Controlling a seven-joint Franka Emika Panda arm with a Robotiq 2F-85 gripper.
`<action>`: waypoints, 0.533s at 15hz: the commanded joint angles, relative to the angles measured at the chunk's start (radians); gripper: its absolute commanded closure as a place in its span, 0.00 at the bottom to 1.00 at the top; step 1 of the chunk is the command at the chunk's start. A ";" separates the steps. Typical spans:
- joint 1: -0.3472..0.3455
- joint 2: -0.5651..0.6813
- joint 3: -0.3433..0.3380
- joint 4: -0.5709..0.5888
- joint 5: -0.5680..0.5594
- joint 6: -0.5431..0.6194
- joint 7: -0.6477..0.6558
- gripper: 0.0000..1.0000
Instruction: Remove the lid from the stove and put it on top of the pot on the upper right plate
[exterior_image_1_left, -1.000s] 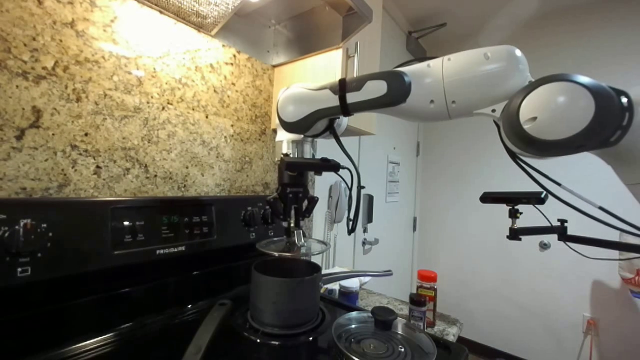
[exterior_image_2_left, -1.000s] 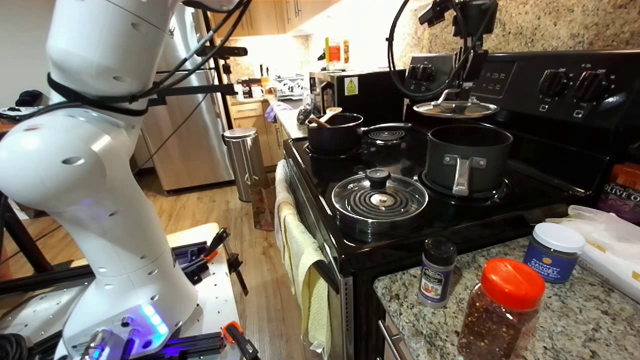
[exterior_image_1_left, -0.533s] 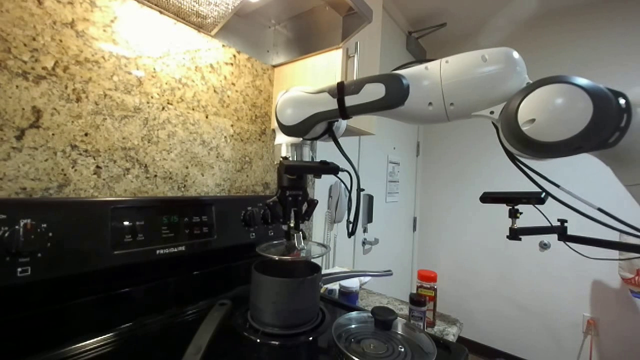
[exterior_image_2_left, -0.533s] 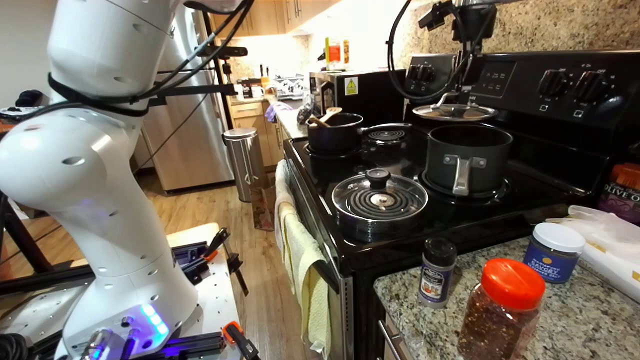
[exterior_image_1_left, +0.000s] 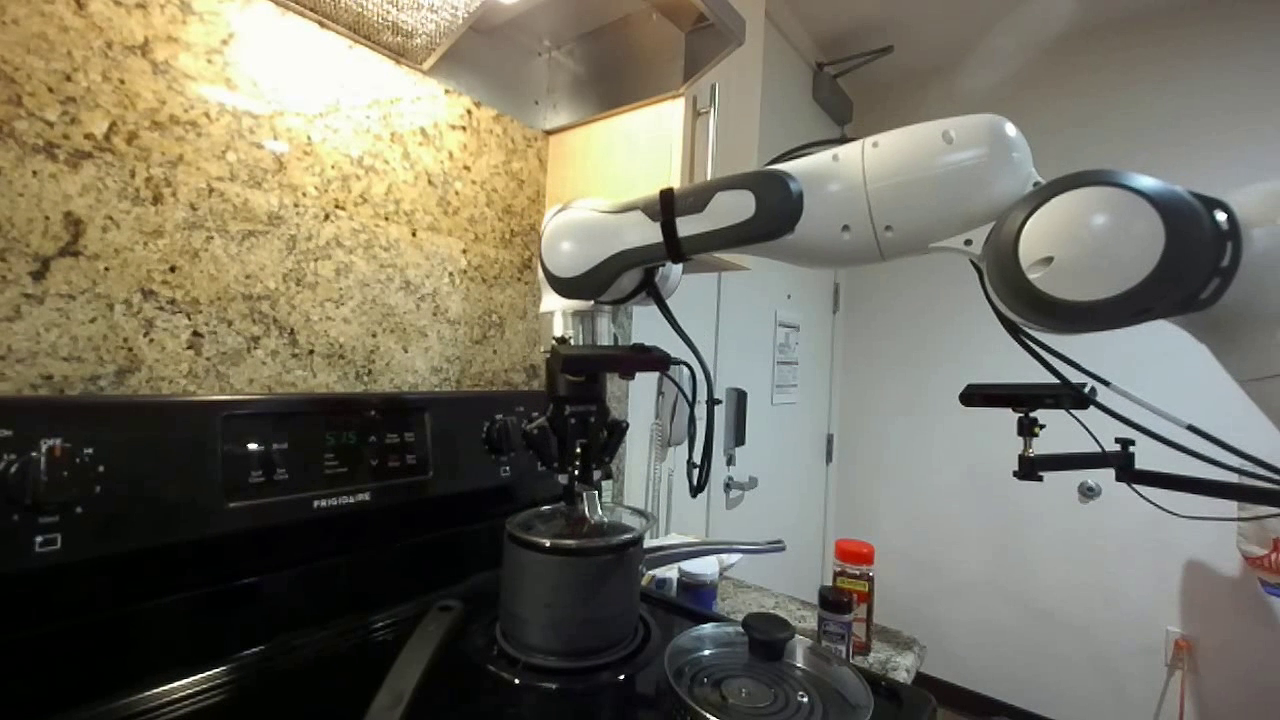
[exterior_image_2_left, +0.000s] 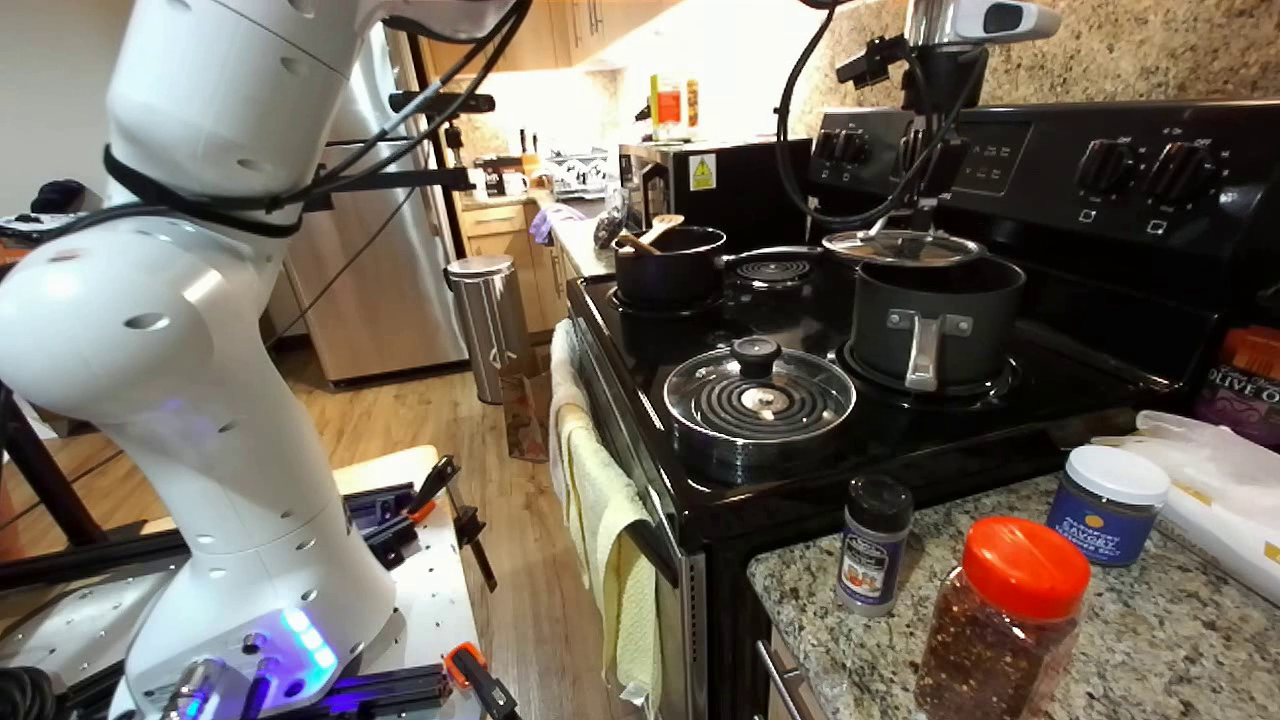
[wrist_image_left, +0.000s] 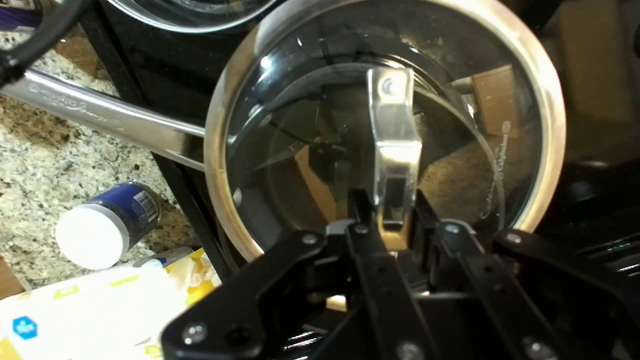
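The gripper (wrist_image_left: 392, 202) is pinching the lid (exterior_image_2_left: 905, 250) by its metal handle (wrist_image_left: 395, 145), presumably to set it flat, and is holding it slightly off-centre over the pot (exterior_image_1_left: 570, 600), which is occupying the rear corner of the stove (exterior_image_2_left: 1080, 400) beside the counter (exterior_image_2_left: 1160, 620), rim contact being unclear.

The glass lid (wrist_image_left: 345, 120) is off-centre over the grey pot (exterior_image_1_left: 570, 600)

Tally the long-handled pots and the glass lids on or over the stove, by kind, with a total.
Long-handled pots: 2 (dark grey pot, black pot)
Glass lids: 2 (silver-handled lid in the end effector, black-knobbed lid)
Total: 4
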 joint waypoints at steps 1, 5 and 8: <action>-0.024 0.023 0.014 0.048 0.033 0.016 -0.041 0.95; -0.050 0.046 0.020 0.071 0.054 0.029 -0.059 0.95; -0.073 0.067 0.016 0.080 0.090 0.031 -0.065 0.95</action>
